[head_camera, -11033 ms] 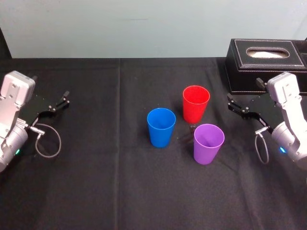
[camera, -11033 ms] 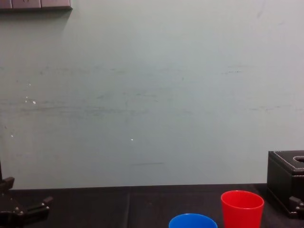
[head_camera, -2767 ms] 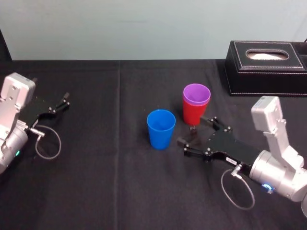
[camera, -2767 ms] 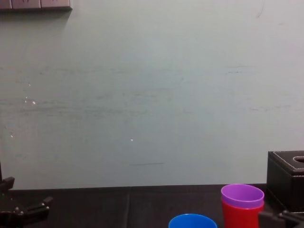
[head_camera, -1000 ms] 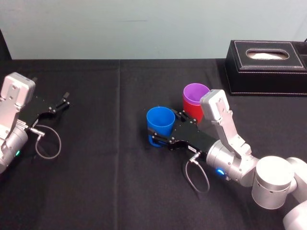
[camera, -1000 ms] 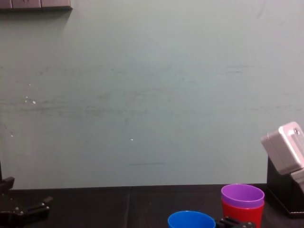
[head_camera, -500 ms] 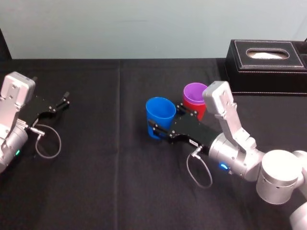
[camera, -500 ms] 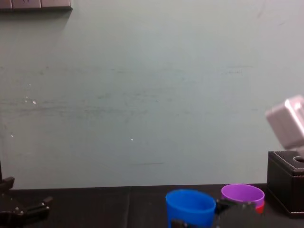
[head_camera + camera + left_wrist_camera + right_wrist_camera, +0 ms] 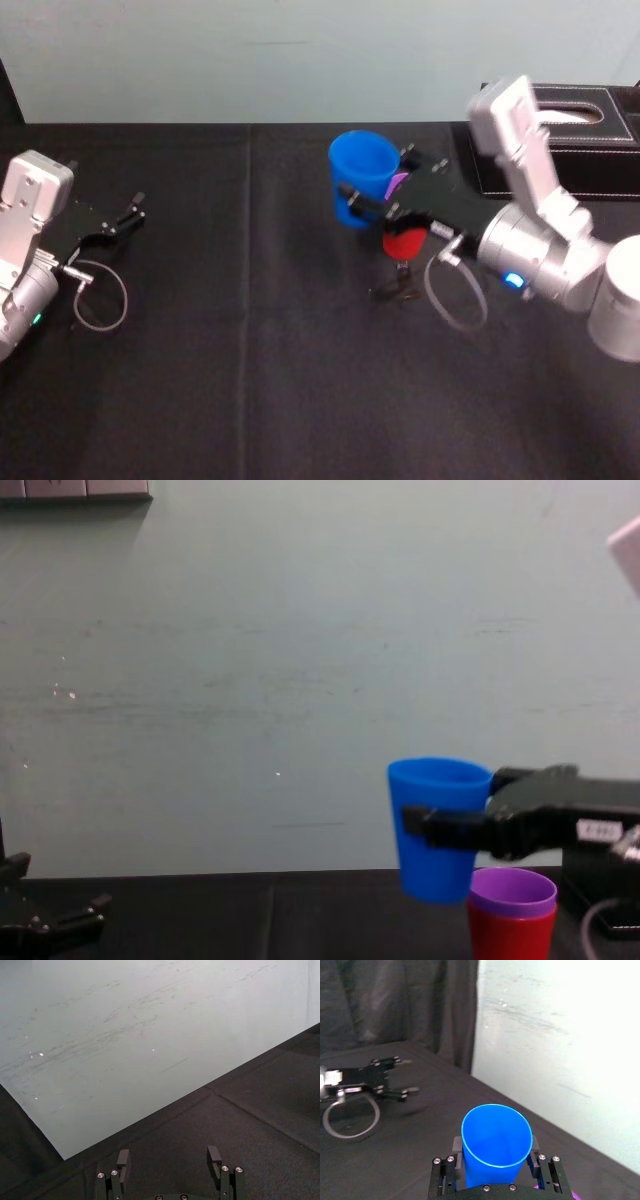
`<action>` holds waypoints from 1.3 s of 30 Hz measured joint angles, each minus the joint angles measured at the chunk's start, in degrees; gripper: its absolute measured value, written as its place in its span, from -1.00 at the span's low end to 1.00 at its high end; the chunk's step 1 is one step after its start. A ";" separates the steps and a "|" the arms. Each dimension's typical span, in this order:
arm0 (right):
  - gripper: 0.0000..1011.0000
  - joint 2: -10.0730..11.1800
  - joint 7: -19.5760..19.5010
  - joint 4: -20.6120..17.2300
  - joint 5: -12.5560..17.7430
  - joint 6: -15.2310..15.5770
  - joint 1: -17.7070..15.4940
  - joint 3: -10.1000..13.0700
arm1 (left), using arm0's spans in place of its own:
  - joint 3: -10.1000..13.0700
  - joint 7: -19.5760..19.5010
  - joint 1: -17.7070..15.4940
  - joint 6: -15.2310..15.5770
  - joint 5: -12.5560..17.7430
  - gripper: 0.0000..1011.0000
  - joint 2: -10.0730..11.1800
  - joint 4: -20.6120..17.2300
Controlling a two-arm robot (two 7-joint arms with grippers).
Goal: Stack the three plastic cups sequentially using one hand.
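My right gripper (image 9: 376, 186) is shut on the blue cup (image 9: 361, 183), one finger on each side of its body (image 9: 495, 1146). The cup hangs upright in the air. In the chest view the blue cup (image 9: 437, 826) has its base about level with the purple cup's rim, a little to the left of it. The purple cup (image 9: 512, 891) sits nested in the red cup (image 9: 510, 936), which stands on the table (image 9: 403, 243) partly behind the gripper. My left gripper (image 9: 122, 216) rests open at the table's left (image 9: 168, 1161).
A black stitched box (image 9: 592, 152) stands at the back right, partly behind my right wrist. The black cloth (image 9: 250, 350) covers the table. A pale wall runs along the far edge.
The right gripper has lifted the blue cup off the table and carried it back and to the right, up beside the purple-in-red stack. The left arm has not moved.
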 joint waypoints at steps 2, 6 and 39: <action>0.48 0.41 -0.02 0.01 0.32 0.38 0.50 0.56 | 0.00 0.00 0.00 0.00 0.00 0.99 0.00 0.00; 0.48 1.40 -0.55 0.95 1.02 0.84 1.44 2.03 | 0.00 0.00 0.00 0.00 0.00 0.99 0.00 0.00; 0.48 1.69 -2.23 6.58 1.38 -1.77 1.31 3.68 | 0.00 0.00 0.00 0.00 0.00 0.99 0.00 0.00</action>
